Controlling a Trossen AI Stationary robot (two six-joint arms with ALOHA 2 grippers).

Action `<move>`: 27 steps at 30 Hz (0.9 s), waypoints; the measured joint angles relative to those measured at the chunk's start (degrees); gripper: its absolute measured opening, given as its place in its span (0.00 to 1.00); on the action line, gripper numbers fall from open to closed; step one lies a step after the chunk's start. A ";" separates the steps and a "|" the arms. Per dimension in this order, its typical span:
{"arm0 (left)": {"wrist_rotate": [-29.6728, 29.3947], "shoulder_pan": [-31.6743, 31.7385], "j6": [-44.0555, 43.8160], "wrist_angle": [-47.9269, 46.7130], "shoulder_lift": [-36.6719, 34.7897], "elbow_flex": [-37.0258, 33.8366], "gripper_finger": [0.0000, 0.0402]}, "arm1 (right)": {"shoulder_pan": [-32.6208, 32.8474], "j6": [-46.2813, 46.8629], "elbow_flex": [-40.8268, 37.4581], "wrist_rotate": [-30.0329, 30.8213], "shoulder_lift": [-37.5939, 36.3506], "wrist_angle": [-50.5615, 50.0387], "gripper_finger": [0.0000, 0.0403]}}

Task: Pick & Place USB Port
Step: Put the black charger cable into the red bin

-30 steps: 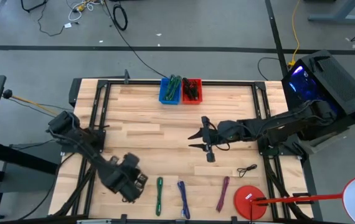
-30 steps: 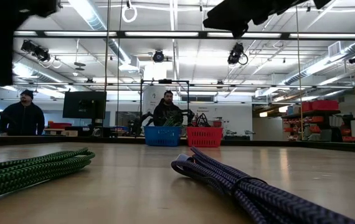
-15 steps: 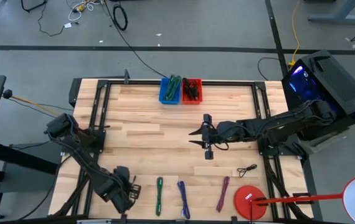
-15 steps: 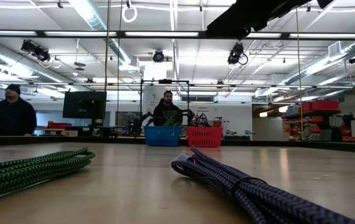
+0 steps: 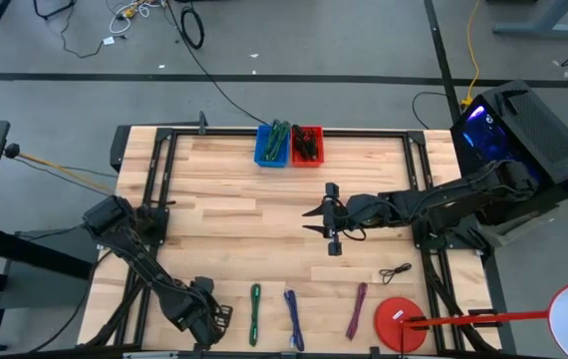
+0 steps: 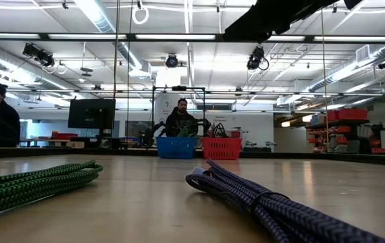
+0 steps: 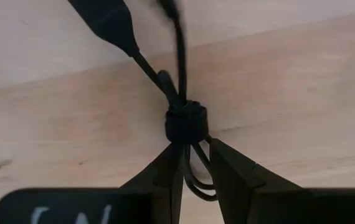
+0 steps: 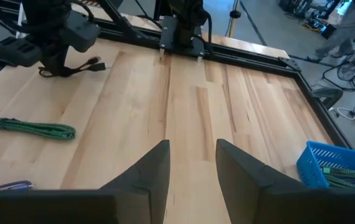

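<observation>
The left gripper (image 7: 195, 163) has swung down to the table's near-left corner and now straddles a bundled black USB cable (image 7: 185, 121), fingers narrowing around it: the pick is beginning. The right gripper (image 5: 326, 216) hangs parted mid-table.

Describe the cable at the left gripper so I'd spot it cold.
Follow the wooden table's near edge to its row of bundled cables. At the left end, at the left gripper, beside the green braided cable, is the black tie-cinched cable bundle. Its neighbours are coloured.
</observation>
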 joint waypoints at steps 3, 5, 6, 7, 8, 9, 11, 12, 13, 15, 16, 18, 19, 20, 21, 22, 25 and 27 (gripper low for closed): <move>0.04 0.19 0.10 -0.08 1.13 0.09 0.20 | 0.00 0.02 0.00 0.00 0.00 -0.02 0.32; 0.14 0.22 0.77 -0.28 1.56 0.07 0.20 | 0.02 0.02 0.00 0.00 0.00 0.00 0.32; 0.32 0.26 1.23 -0.33 1.64 0.05 0.20 | 0.02 0.04 0.00 -0.02 0.00 0.00 0.32; 0.60 0.26 2.01 -0.33 1.66 0.04 0.19 | 0.02 0.04 0.00 0.00 0.00 0.00 0.32; 0.87 0.26 2.71 -0.33 1.68 0.02 0.17 | 0.02 0.04 0.00 -0.02 0.00 0.00 0.32; 1.26 0.38 3.79 -0.35 1.70 -0.02 0.14 | 0.02 0.06 0.00 0.00 0.00 0.00 0.32; 2.08 0.62 5.20 -0.14 1.25 -0.06 0.05 | 0.00 0.07 0.00 0.00 0.00 0.00 0.32; 2.24 0.63 5.46 -0.01 0.87 -0.13 0.03 | 0.00 0.07 0.00 -0.01 0.00 0.00 0.32; 2.23 0.69 5.56 -0.13 0.69 -0.06 0.03 | 0.00 0.07 0.00 -0.01 0.00 0.00 0.32; 1.92 1.12 7.15 -2.18 0.89 1.13 0.02 | 0.00 0.04 0.00 -0.02 0.00 -0.02 0.32; 1.82 1.18 8.11 -3.53 1.01 1.88 0.01 | 0.00 0.00 0.00 -0.02 0.00 -0.02 0.32; 1.28 1.66 9.99 -7.17 1.08 3.99 0.01 | 0.00 -0.04 0.00 0.00 0.00 -0.18 0.32; 1.14 2.03 11.21 -9.09 1.06 5.20 0.01 | 0.00 -0.04 0.00 -0.02 0.00 -0.38 0.32; 0.73 2.41 11.85 -11.17 1.06 6.81 0.01 | 0.00 -0.07 -0.02 0.00 0.00 -0.47 0.32; 0.06 2.81 12.89 -13.92 1.06 8.61 0.01 | -0.01 -0.07 -0.02 0.00 0.00 -0.48 0.32; -0.74 3.23 13.92 -17.18 1.06 10.65 0.01 | -0.01 -0.05 -0.02 0.00 0.00 -0.48 0.32; -7.14 4.33 16.84 -27.39 1.02 17.47 0.01 | -0.02 -0.04 -0.01 0.57 0.00 -0.48 0.32; -14.82 4.88 18.86 -34.07 0.95 22.78 0.00 | -0.02 0.48 -0.02 1.18 0.00 -0.48 0.32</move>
